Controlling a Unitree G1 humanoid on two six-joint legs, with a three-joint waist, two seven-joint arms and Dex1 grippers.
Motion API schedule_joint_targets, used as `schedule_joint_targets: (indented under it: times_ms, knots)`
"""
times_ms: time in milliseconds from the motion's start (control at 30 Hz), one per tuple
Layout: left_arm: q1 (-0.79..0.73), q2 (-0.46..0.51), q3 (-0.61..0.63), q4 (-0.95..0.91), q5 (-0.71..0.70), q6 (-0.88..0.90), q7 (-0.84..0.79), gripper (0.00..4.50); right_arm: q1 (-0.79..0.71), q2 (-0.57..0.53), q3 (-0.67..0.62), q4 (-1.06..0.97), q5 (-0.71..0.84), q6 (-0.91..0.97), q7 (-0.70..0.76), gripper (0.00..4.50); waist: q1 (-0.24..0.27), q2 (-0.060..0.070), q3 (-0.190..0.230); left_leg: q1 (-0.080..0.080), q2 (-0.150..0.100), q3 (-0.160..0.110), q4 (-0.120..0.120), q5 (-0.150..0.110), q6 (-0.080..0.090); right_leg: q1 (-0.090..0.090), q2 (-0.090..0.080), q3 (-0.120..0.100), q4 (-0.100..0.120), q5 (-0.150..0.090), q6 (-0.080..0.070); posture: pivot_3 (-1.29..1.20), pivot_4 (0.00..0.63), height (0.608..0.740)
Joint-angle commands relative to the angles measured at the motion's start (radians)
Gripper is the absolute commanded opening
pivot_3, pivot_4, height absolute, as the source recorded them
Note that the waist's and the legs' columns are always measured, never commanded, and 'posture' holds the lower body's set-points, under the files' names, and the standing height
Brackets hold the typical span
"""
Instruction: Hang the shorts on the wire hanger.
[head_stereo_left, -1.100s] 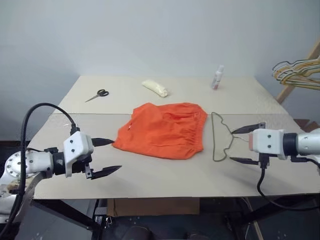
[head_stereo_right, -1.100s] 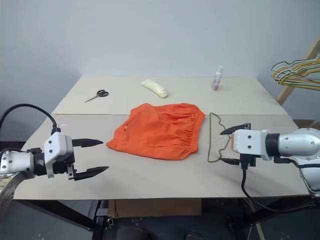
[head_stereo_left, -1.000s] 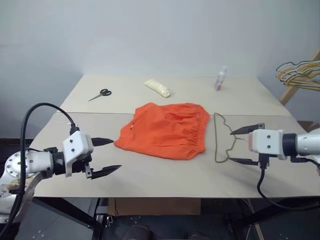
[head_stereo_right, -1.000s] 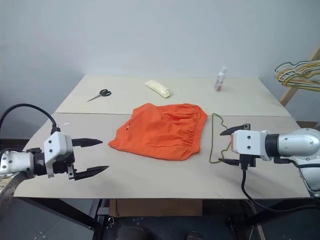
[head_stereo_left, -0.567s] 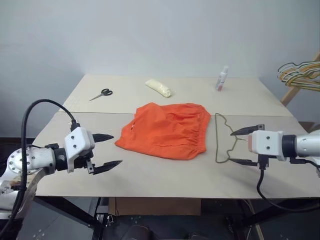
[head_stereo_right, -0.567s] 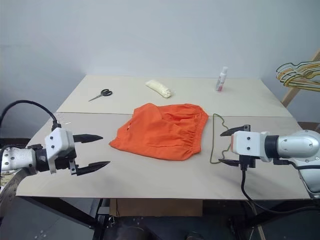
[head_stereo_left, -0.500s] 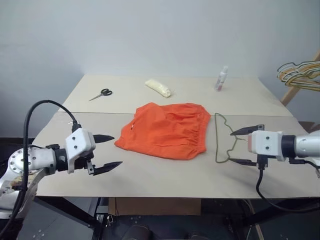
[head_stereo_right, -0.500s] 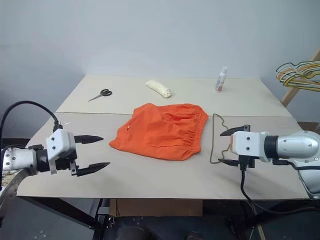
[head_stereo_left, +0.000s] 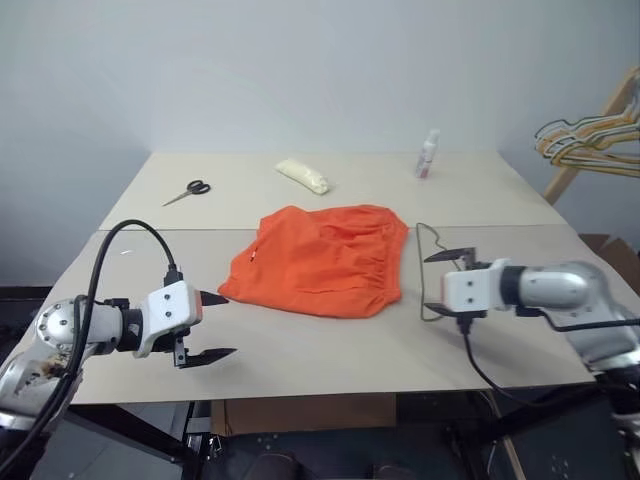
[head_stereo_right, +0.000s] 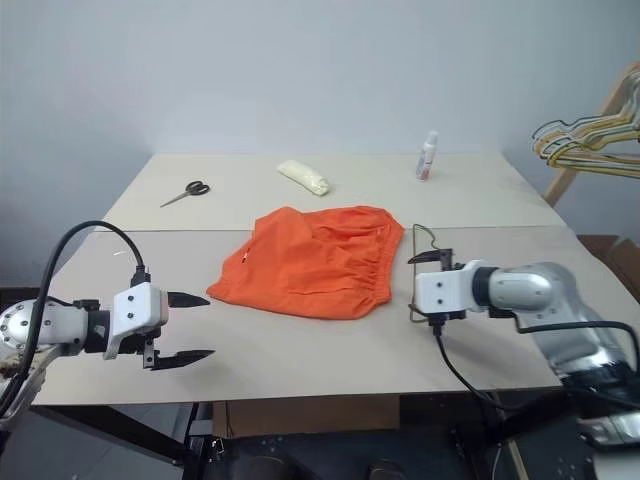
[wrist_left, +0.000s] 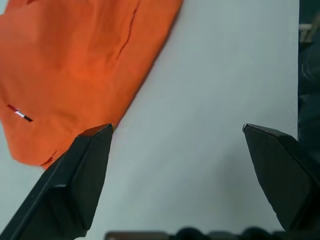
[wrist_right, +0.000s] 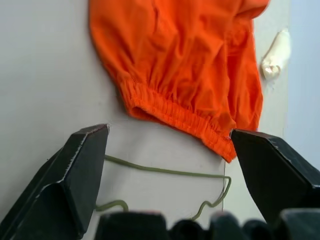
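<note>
Hanger lies just ahead of the right tool (head_stereo_left: 438, 283), so that arm is the nearer one by far. The wire hanger (wrist_right: 165, 171) rests flat on the tabletop (head_stereo_left: 330, 340), its long side running away from the robot, alongside the waistband edge of the shorts (head_stereo_left: 318, 257) and just beside it without touching, as far as the right wrist view shows. Its hook end points right, away from the shorts, under the right tool's wrist.

Right tool: fingers spread wide, empty, one either side of the wire in the wrist view, above it rather than on it.

Left tool (head_stereo_left: 212, 326): also spread wide and empty, near the robot's-left hem corner of the shorts; one finger sits close beside the fabric edge in the left wrist view, no contact evident.

Shorts: spread flat mid-tabletop, waistband toward the hanger, legs toward the left arm.

Judgement: next move probably turns on the right tool dropping onto the wire while the left takes the hem. Thin wire flat on the board could slip a pinch.
</note>
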Motion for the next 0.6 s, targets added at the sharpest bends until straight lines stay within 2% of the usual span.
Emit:
schedule_joint_targets:
  times_ms: [33,167,267,300,367,600]
  knots:
    - [-0.039,0.01,0.005,-0.002,0.001,-0.013,-0.006,4.5,-0.076,0.049,0.052,0.09,-0.08,-0.086,-0.061,4.48,-0.01,0.0,0.0,-0.001,0.0,0.0,0.0,0.003,-0.006,-0.001,0.0,0.0,0.0,0.0,0.0,0.17,0.0,0.74]
    - [-0.026,0.01,0.018,0.002,-0.003,-0.015,-0.002,4.5,-0.166,0.114,0.132,0.27,-0.193,-0.172,-0.15,4.48,-0.022,0.0,0.0,-0.001,0.0,0.0,-0.002,0.004,-0.008,-0.002,0.0,0.001,0.0,0.0,0.0,0.18,0.0,0.74]
    - [0.002,0.013,0.029,0.009,0.007,-0.023,0.006,4.5,-0.213,0.153,0.158,0.378,-0.21,-0.225,-0.186,4.48,-0.03,0.0,0.0,0.0,0.0,0.0,-0.003,0.005,-0.008,-0.002,0.0,0.001,0.0,0.0,-0.001,0.2,0.0,0.74]
    - [0.01,0.013,0.034,0.013,0.007,-0.022,0.009,4.5,-0.225,0.165,0.164,0.402,-0.206,-0.244,-0.185,4.31,-0.032,0.0,0.0,0.0,0.0,-0.001,-0.004,0.005,-0.009,-0.002,0.0,0.0,0.0,-0.001,-0.001,0.21,0.0,0.74]
    - [0.018,0.01,0.039,0.026,0.011,-0.025,0.017,4.5,-0.241,0.183,0.173,0.436,-0.204,-0.271,-0.179,3.89,-0.035,0.0,0.0,0.0,0.0,-0.001,-0.006,0.006,-0.009,-0.002,0.0,0.0,0.001,-0.001,-0.002,0.21,0.0,0.74]
    - [-0.054,-0.002,-0.018,0.193,0.12,-0.11,0.057,4.5,-0.304,0.262,0.218,0.56,-0.246,-0.326,-0.222,1.43,-0.035,0.0,0.0,0.004,0.0,-0.002,-0.011,0.007,-0.012,-0.002,0.001,0.0,0.002,-0.002,-0.004,0.22,0.0,0.74]
